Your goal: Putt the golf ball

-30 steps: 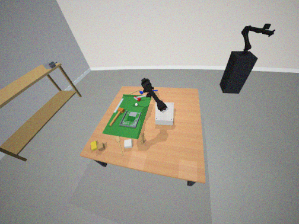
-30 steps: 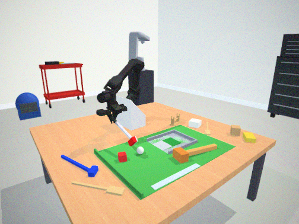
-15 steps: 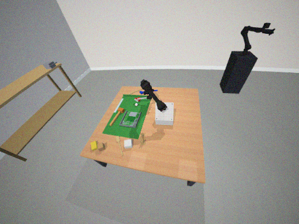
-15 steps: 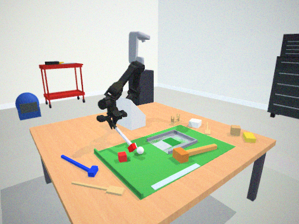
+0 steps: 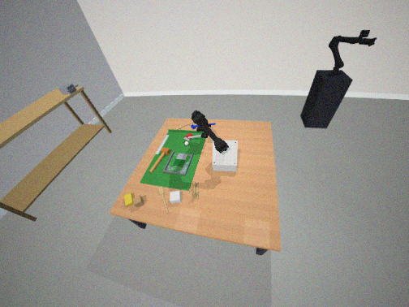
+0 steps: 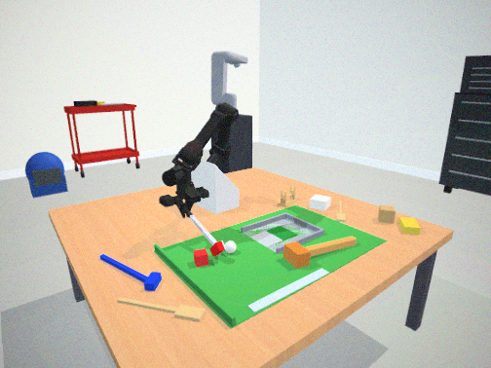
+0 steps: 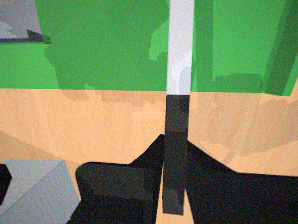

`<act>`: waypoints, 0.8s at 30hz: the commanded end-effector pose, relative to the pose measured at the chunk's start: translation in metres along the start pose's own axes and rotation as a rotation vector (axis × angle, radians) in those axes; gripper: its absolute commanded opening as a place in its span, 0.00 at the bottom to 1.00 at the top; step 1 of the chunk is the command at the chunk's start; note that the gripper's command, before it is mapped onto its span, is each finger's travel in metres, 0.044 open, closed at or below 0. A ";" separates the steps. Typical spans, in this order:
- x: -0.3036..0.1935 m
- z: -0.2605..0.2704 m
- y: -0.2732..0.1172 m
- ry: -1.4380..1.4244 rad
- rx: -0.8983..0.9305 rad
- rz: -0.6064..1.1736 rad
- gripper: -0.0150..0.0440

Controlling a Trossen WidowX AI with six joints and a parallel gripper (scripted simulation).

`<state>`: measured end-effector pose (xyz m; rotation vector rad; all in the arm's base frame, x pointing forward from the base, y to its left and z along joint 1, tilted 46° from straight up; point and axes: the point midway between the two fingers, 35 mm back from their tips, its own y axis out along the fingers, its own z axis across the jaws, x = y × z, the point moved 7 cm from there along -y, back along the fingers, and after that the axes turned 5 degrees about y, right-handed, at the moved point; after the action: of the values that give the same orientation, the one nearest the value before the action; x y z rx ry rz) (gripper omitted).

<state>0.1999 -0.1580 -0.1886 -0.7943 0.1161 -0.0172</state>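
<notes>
My gripper [image 6: 185, 212] [image 7: 169, 138] is shut on the dark grip of the red putter [image 6: 203, 231] [image 7: 180, 45], whose white shaft slants down to a red head low over the mat. The white golf ball [image 6: 230, 247] [image 5: 187, 143] sits on the green mat [image 6: 209, 287] [image 5: 156, 179], right beside the head, on its ramp side in the exterior view. Whether they touch, I cannot tell. The grey ramp [image 6: 264, 239] leads up to the raised green [image 6: 286, 234], edged by grey walls. Head and ball are outside the wrist view.
A red cube [image 6: 201, 258] stands just behind the putter head. An orange mallet [image 6: 297, 255] [image 5: 165, 151] lies beside the ramp, near a white strip [image 6: 289, 290]. A blue mallet [image 6: 152, 280] and a wooden one [image 6: 189, 312] lie off the mat. A white block [image 6: 214, 190] stands by the arm.
</notes>
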 end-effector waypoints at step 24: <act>0.000 -0.009 0.005 0.009 0.008 -0.001 0.25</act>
<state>0.1979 -0.1614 -0.1991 -0.7852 0.1251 -0.0224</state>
